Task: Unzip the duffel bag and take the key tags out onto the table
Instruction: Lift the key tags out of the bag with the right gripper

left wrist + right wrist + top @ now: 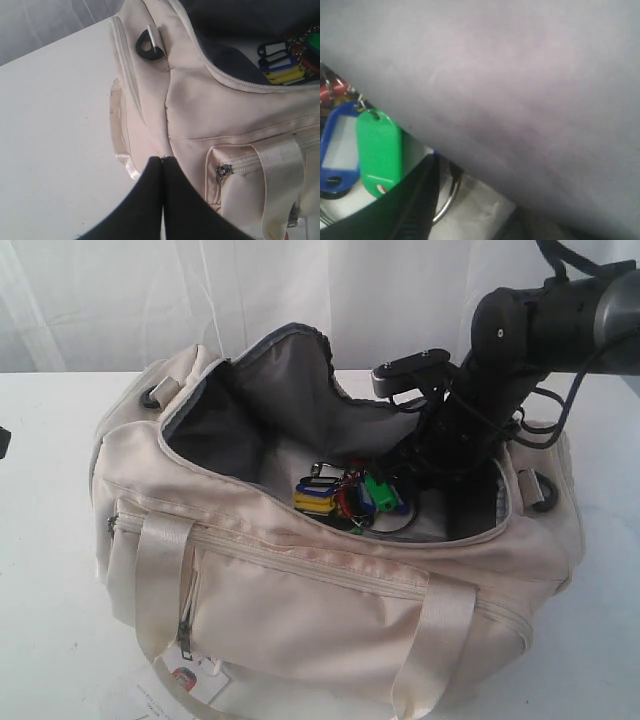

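Since the right tool (pixel 415 490) hides its spread beside the key tags (pixel 345 498), it may pinch lining (pixel 290 410) instead. Left tool (pixel 162 165) is pressed together.

We see a plain white counter (pixel 50 620) filling the lower part of the exterior view, its far edge meeting a white curtain (pixel 120 300) that hangs in soft vertical folds. The curtain is brightest toward the upper left, and the light is even and diffuse, leaving only faint shadows on the counter. From the left wrist view we see the same curtain past the counter's edge, greyer there.
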